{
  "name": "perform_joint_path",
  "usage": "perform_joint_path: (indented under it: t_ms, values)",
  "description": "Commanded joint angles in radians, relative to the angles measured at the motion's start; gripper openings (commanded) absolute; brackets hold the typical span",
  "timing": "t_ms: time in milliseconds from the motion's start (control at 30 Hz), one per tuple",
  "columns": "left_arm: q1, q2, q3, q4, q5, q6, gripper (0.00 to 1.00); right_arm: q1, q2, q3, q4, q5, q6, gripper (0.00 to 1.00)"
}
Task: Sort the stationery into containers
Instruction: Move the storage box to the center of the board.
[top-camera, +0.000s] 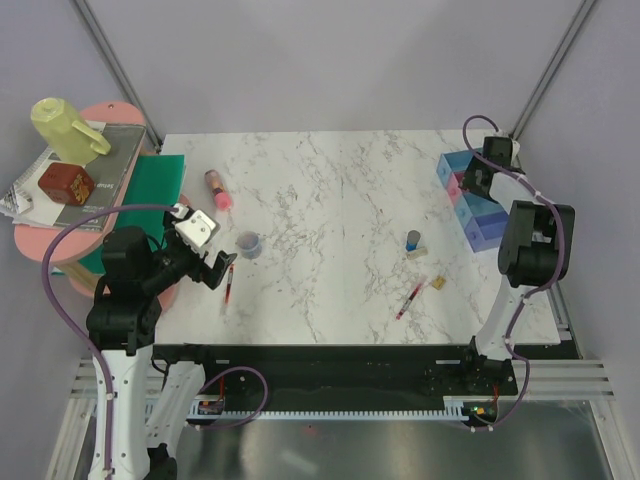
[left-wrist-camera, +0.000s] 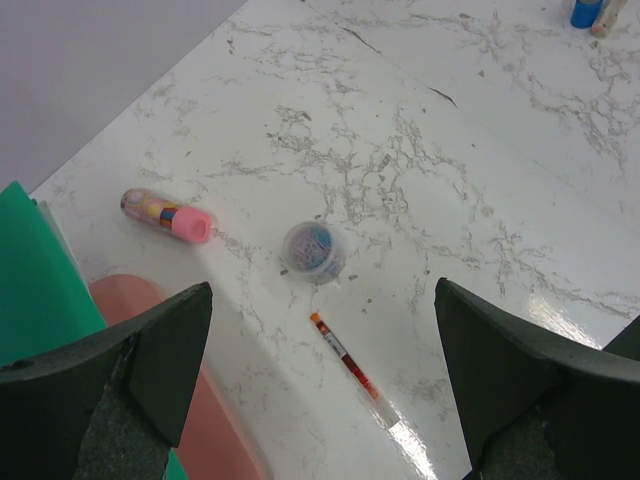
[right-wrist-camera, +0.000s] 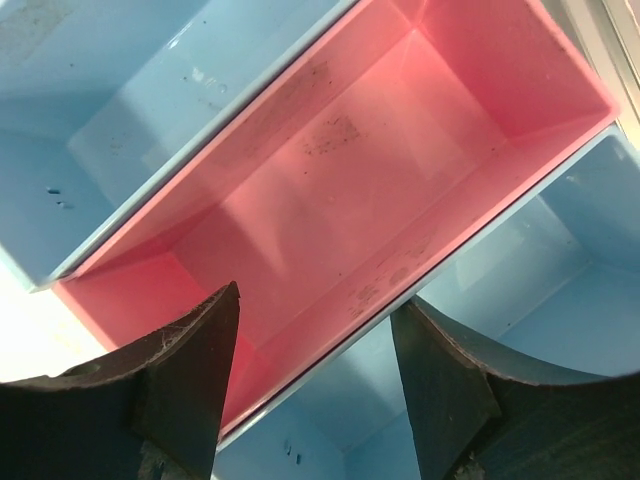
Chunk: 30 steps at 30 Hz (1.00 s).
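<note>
Here the left pincer (left-wrist-camera: 322, 305) and right pincer (right-wrist-camera: 315, 305) gape empty.

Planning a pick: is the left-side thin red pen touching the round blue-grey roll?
Apart. The left wrist view shows a clear gap between the thin red pen and the round blue-grey roll.

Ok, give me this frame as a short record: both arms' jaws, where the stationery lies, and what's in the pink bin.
left gripper: jaws wide open, empty, near red pen and roll
right gripper: jaws open, empty, over pink bin
pink bin: nothing visible inside
loose on table: glue stick, second red pen, tan block, blue piece
</note>
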Motion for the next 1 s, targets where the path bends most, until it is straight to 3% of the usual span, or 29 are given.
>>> perform_joint_path:
  t_ms: [0, 433, 967]
  values:
    - [0.001, -0.018, 0.026, -0.008, -0.022, 0.044, 1.00, 0.062, 0.041, 0.076, -0.009, -0.032, -0.138, 0.71]
    - [0.000, -0.055, -0.008, -0.037, -0.045, 0.053, 1.00, 0.231, 0.116, 0.199, -0.007, -0.047, -0.405, 0.73]
    - [0.000, -0.089, -0.034, -0.060, -0.060, 0.050, 1.00, 0.451, 0.207, 0.308, -0.010, -0.095, -0.552, 0.74]
